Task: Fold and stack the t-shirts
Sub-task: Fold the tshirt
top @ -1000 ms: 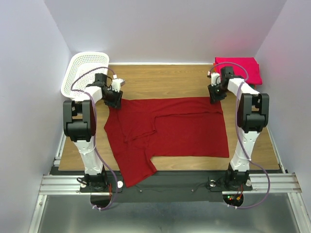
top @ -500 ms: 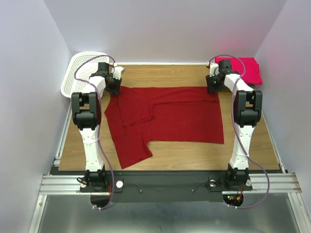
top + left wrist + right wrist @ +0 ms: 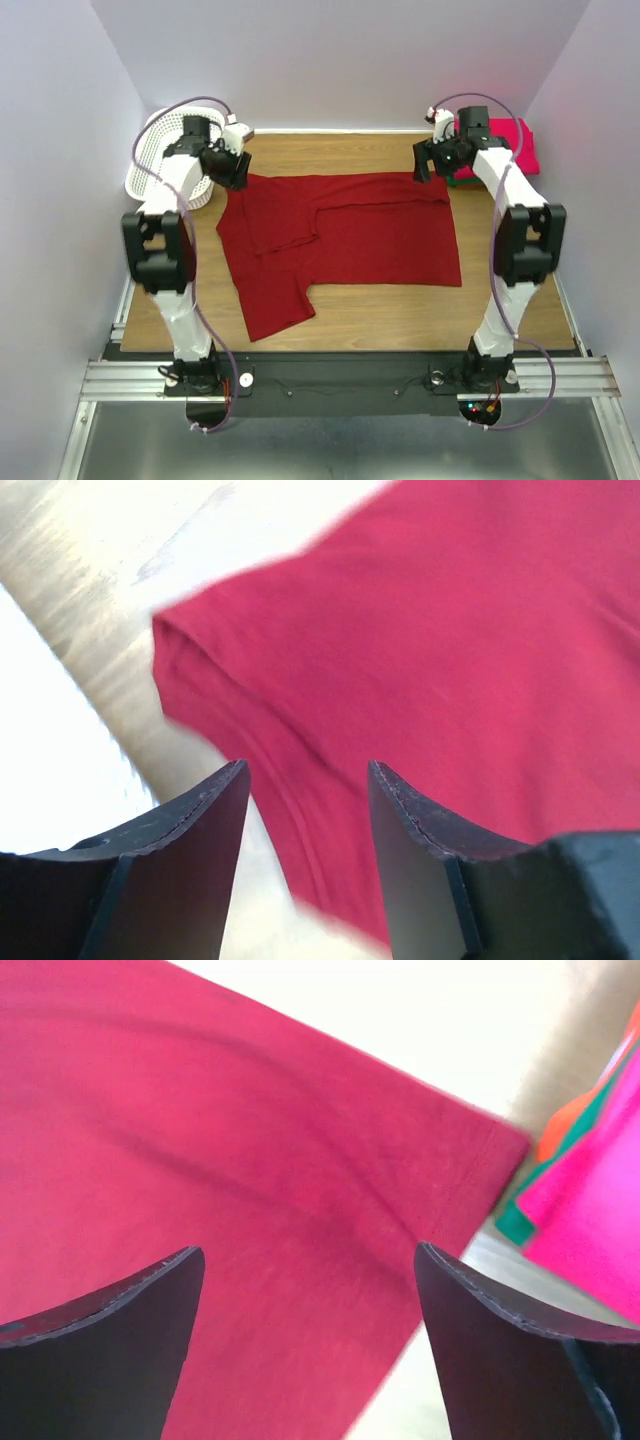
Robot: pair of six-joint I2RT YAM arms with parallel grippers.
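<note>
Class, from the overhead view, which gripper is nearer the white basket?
Left. The left gripper sits just right of the white basket, over the crimson shirt's far-left corner. The right gripper is at the shirt's opposite far corner, beside the folded pink shirt.

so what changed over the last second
Both arms dragged the crimson shirt toward the far edge, pulling its sleeve back off the near edge. The left gripper and right gripper then let go of its far corners and lifted, jaws open. The white basket and folded pink stack stayed put.
</note>
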